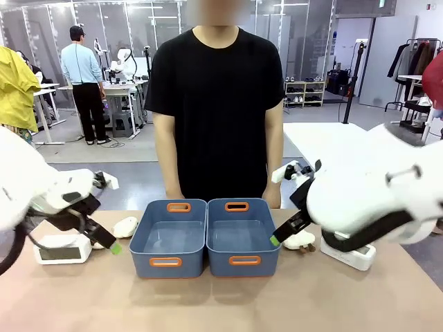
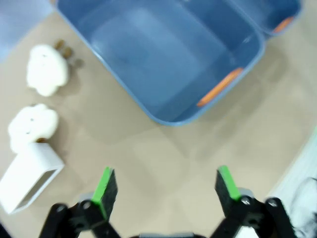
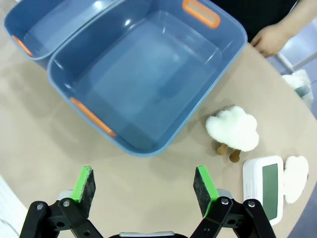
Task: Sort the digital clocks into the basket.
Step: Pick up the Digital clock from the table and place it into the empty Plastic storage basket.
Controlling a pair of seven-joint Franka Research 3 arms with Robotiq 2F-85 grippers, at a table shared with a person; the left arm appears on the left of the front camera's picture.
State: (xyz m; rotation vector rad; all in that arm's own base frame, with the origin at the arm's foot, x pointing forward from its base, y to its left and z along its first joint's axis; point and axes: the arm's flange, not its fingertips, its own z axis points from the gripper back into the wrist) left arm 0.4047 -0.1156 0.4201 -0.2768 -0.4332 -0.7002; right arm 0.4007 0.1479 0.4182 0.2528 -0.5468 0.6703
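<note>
You have sorted nothing yet: the left basket (image 1: 190, 265) and right basket (image 1: 218, 265) sit empty in the middle, the left clock (image 1: 61, 250) and right clock (image 1: 353, 257) lie outside them, and the left gripper (image 2: 166, 186) and right gripper (image 3: 143, 184) hover with jaws spread, holding nothing.

Glossy plastic basket (image 3: 195, 106), fluffy cloud toy (image 3: 233, 128) (plush), matt smooth table (image 3: 49, 163)

The left arm (image 1: 43, 188) and right arm (image 1: 377, 190) had glossy white rounded shells and black cables (image 1: 365, 234). The left gripper (image 2: 161, 191) and right gripper (image 3: 143, 186) were black with green pads (image 2: 105, 190). The person (image 1: 218, 131) wore a black short-sleeved T-shirt (image 1: 208, 76).
</note>
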